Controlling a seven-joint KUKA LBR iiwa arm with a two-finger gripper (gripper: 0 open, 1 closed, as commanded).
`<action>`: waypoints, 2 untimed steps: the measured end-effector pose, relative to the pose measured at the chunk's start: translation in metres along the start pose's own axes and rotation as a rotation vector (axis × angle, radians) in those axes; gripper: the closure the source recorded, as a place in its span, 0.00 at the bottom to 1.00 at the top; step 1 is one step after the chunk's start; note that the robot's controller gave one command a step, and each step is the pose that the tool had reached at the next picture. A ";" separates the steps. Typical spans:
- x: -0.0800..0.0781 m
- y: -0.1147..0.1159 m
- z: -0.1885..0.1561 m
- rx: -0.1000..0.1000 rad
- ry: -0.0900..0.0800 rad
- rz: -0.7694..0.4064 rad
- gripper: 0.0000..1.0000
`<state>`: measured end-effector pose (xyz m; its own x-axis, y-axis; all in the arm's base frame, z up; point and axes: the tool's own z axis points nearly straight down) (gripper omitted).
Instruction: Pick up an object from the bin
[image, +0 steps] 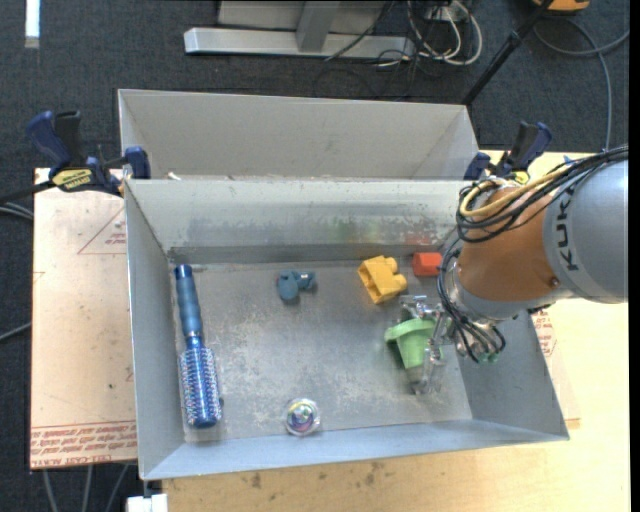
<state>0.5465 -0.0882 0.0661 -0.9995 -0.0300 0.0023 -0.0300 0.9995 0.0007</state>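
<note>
Grey sheet-metal bin (260, 350), viewed from its near rim: a small shiny silver-and-violet ball (300, 417) lay close to the near wall. A blue plastic hairbrush with a long handle (193, 350) stretched along the left wall, bristle head toward the viewer. Further in, on the right side of the floor, the robot's two-finger gripper (428, 380) hung low in the bin under the arm's orange wrist cover (500, 275). It was just beside a light-green plastic piece of irregular shape (406, 342). The green piece lay at the gripper's left as seen from above, close enough that it seemed to touch the tool's body, but it could not be made out inside the grip. Whether the gripper was released or clenched could not be told from where I stood. Beyond them a yellow plastic block (380, 278) sat apart. A small dull-blue lump (295, 285) lay well to its left, and an orange-red cube (427, 263) rested against the far wall.

By my reading, the pick was at the closing-in step: the tool was down near floor level next to the green piece, with nothing visibly lifted. The next move would call for getting the green piece squarely inside the grip, then clamping and raising it clear of the right wall, which stood near. A hold on its edge alone might let it slip.
</note>
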 end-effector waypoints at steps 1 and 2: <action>-0.003 0.001 -0.005 0.002 -0.008 -0.003 1.00; -0.018 0.041 -0.134 0.000 -0.014 -0.006 1.00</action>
<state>0.5639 -0.0466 0.1998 -0.9993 -0.0355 -0.0116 -0.0355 0.9994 0.0006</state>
